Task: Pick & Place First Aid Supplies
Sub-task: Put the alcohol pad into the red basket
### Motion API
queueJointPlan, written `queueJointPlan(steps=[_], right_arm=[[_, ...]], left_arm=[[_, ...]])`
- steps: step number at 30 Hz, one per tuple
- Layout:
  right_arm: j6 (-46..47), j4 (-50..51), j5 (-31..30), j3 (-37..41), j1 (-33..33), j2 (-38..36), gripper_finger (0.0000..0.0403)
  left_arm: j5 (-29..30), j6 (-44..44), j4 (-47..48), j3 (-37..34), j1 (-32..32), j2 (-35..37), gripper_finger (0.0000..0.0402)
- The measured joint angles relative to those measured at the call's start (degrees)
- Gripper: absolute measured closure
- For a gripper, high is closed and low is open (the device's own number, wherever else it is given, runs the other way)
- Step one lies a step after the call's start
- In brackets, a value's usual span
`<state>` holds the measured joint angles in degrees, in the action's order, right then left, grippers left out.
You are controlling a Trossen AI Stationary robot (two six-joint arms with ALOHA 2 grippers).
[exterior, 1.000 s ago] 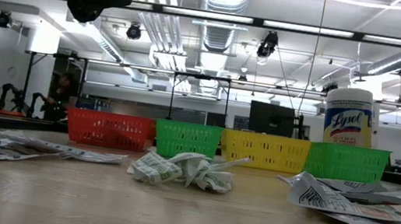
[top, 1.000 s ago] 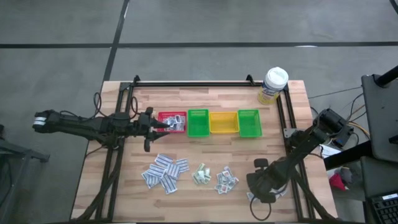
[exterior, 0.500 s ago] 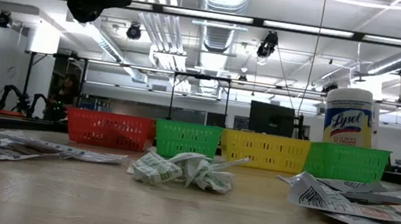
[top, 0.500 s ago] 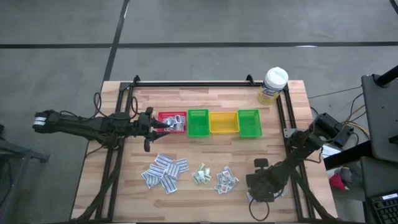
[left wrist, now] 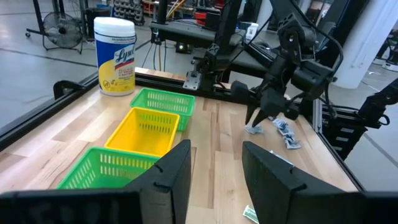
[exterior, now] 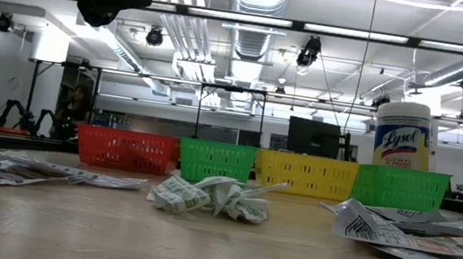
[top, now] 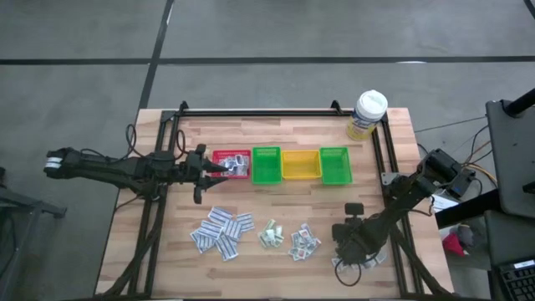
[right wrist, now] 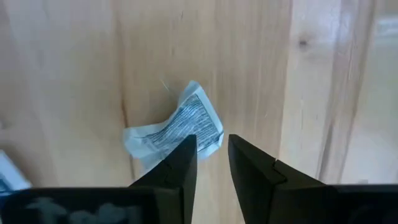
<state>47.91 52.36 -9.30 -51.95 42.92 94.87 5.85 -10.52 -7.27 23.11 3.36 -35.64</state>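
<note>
White crumpled paper packet (right wrist: 174,127) with grey print lies flat on the wood table (right wrist: 261,74), creased into a bent, roughly squarish shape. Right gripper (right wrist: 211,165) is directly above it; the two dark fingers (right wrist: 180,168) stand a narrow gap apart, tips over the packet's edge. Nothing sits between them, and contact with the paper can't be confirmed.

High view puts the right gripper (top: 355,247) at the table's near right corner, with a few packets (top: 368,261) showing just past it. Other supplies are along the near edge: a fanned pile of flat strip packets (top: 221,230), a small crumpled bunch with green print (top: 270,234), and a squarish blue-print bunch (top: 304,241) (all thin paper, loosely heaped).

Left gripper (top: 219,167) hangs over the red bin (top: 226,155), which already has white packets in it. Left wrist view shows its fingers (left wrist: 177,177) parted with a clear gap, empty. That view also catches the right arm (left wrist: 280,74) across the table, tip down among the packets, which the low view misses.

Bins are slotted plastic baskets in a row: red, green (top: 266,165), yellow (top: 300,165), green (top: 333,165). Bottle (top: 368,113), white cap, yellow label, stands at the far right corner. Low view shows only the crumpled bunch (exterior: 213,195) and flat packets (exterior: 381,228) in front of the bins.
</note>
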Motion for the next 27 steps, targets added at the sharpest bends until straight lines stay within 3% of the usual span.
queueJointPlan(steps=[7, 14, 27], right_arm=[[13.03, -0.02, 0.85, -0.16, -0.03, -4.78, 0.0299], [30.70, -1.39, 8.22, -0.17, -0.07, -4.76, 0.0299], [36.48, -1.86, 6.70, 0.86, -0.09, -2.82, 0.0319]], left_arm=[[0.00, 0.00, -0.02, 0.00, 0.00, 0.00, 0.0264], [0.00, 0.00, 0.01, 0.00, 0.00, 0.00, 0.0264], [0.00, 0.02, 0.01, 0.00, 0.00, 0.00, 0.0264]])
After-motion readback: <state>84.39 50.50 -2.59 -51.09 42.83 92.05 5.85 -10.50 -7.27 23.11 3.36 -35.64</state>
